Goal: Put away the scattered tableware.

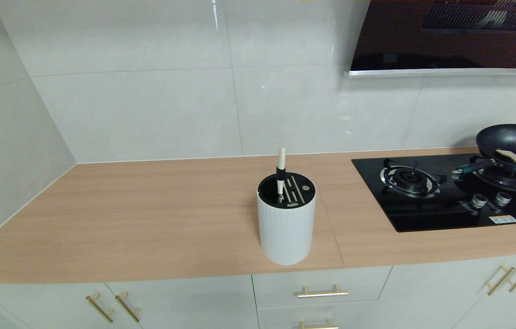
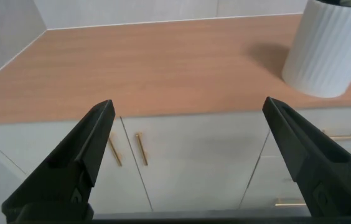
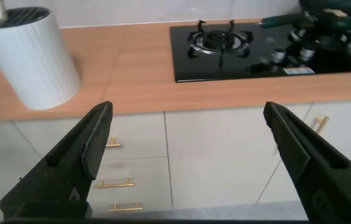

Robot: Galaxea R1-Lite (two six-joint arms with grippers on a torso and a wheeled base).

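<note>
Your left claw and right claw both hang with fingers spread wide and nothing between them, out in front of the counter, higher than the front edge of the wooden countertop.

The white ribbed cylindrical holder with a black slotted top stands near the counter's front edge, about midway along it. One slim utensil with a cream and black handle is upright in a slot. No loose cutlery lies on the wood. The likeliest piece left is the pale flat spatula resting in the black wok on the black glass hob at the counter's right end.

Watch these:
- Lowering either arm on the way in could catch a finger on the counter's front lip, since both start out in front of it.
- The holder sits close to the front edge and looks tall for its base, so a sideways brush could tip it off.
- Pulling the spatula at an angle may drag or rock the wok on its burner.
- The slots look narrow, so a tilted entry would jam.
</note>
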